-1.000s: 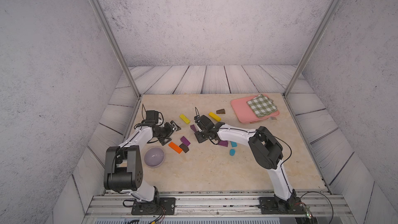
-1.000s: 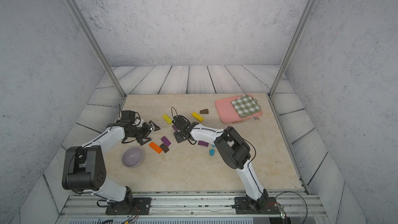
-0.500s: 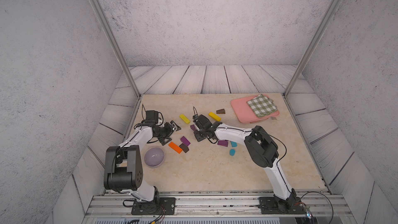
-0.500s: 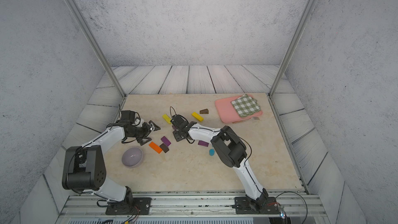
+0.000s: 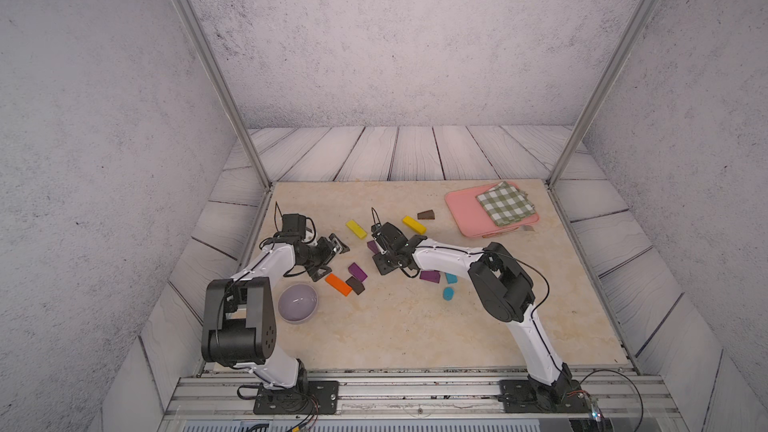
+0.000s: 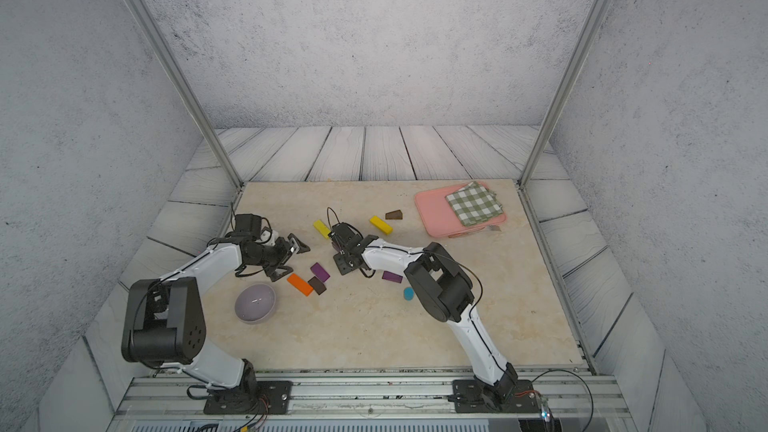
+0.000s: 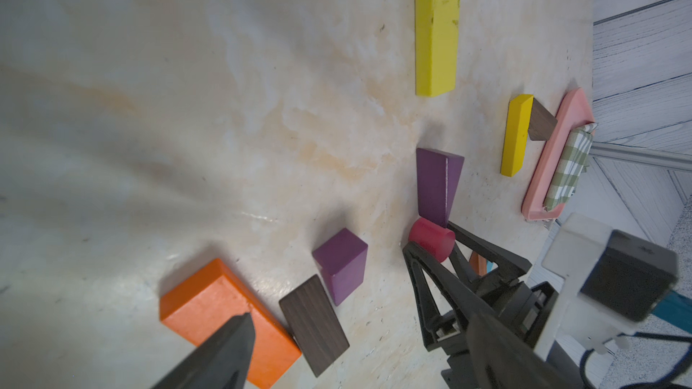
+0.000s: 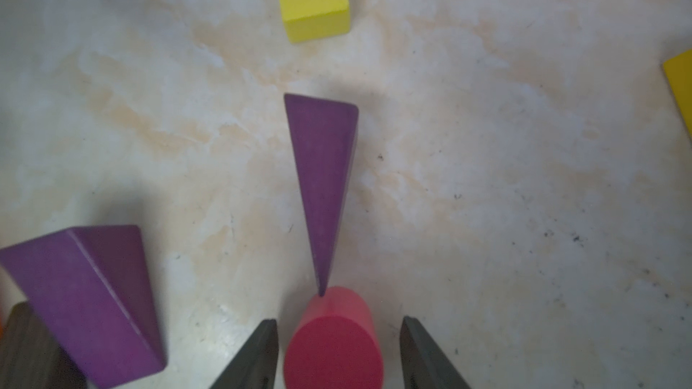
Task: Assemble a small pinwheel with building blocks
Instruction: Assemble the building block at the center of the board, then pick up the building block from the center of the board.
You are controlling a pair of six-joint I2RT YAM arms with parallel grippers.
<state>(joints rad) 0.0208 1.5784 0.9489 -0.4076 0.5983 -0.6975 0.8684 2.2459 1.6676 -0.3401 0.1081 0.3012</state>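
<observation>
My right gripper is open, its jaws standing either side of a pink short cylinder that lies on the table, with a gap on both sides. A purple wedge points its thin tip against the cylinder. In both top views the right gripper sits mid-table. My left gripper is wide open and empty, hovering over an orange bar and a brown block, beside a purple block. Two yellow bars lie further back.
A lilac bowl stands at the front left. A pink tray with a checked cloth sits at the back right, a brown wedge beside it. Another purple wedge, a teal block and a blue cylinder lie under the right forearm.
My right gripper has shifted slightly left, toward the purple wedge. The left arm has stayed where it was.
</observation>
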